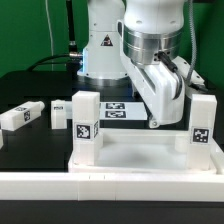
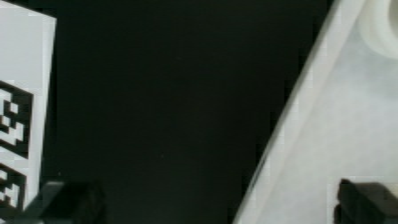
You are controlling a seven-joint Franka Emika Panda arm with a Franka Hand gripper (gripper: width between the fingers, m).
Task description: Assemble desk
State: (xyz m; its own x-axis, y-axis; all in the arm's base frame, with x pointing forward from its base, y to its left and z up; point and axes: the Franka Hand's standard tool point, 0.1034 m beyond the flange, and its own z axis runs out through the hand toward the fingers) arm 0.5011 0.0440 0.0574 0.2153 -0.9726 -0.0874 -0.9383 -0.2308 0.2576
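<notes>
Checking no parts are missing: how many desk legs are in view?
4. One leg stands upright on the desk top at the exterior view's left, another at its right. Two more lie loose on the table farther left. The arm could hide others.

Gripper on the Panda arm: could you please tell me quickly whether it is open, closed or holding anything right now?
Gripper: open, jaws wide apart, nothing held between them.

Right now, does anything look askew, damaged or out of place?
Nothing stands out. Two legs stand upright on the top; two loose legs lie on the table at the exterior view's left. No damage shows.
</notes>
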